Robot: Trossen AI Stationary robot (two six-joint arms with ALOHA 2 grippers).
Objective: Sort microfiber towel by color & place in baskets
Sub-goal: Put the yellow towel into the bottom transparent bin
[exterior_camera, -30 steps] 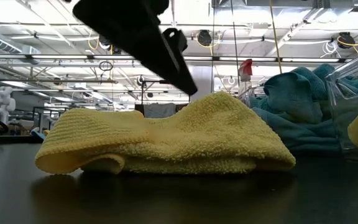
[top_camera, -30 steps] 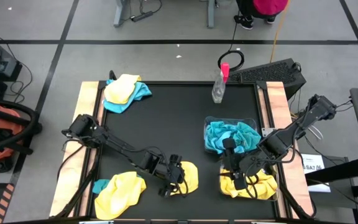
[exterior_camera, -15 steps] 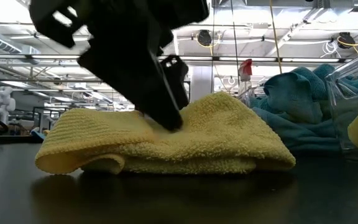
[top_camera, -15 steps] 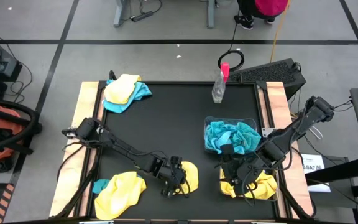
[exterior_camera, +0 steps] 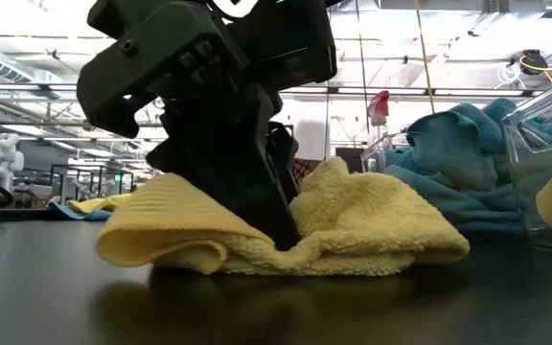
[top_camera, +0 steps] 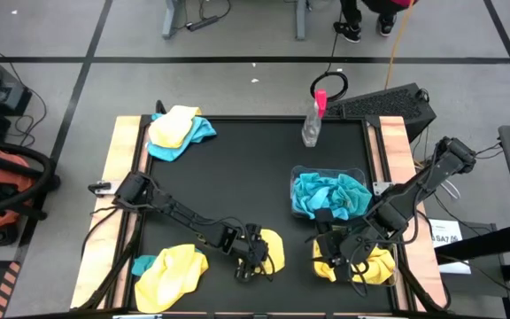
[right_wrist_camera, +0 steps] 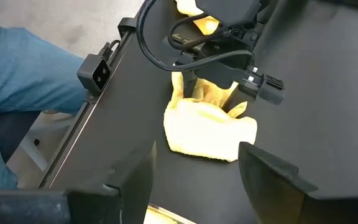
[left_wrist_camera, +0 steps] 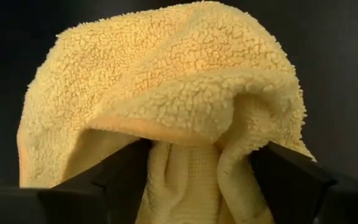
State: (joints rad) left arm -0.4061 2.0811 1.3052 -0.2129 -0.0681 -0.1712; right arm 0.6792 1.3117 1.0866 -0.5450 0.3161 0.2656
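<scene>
Fluffy yellow towel (exterior_camera: 295,230) is bunched up on the black counter (top_camera: 237,177) near the front edge, and the left end effector (top_camera: 253,257) is pressed down into it. From the left wrist view its fingers (left_wrist_camera: 120,177) sit wide apart with a fold of that loopy terry pile loose between them, so it's not gripping the towel yet. In the low view the cloth humps up on both sides of the dark gripper body.

Right end effector (top_camera: 342,251) hangs over the near right basket (top_camera: 388,276), a see-through plastic tub with more yellow cloth (top_camera: 374,266) in it. Its fingers (right_wrist_camera: 266,171) are spread wide with nothing between them.

The far right basket (top_camera: 361,171), same clear rounded tub, is stuffed with crumpled teal towels (top_camera: 330,193).

Other stuff on the counter: a yellow-over-teal pile (top_camera: 178,130) at the far left corner, another yellow towel with a bit of teal under it (top_camera: 168,273) at the near left, and a clear spray bottle (top_camera: 312,120) with a pink top at the far edge, upright.
</scene>
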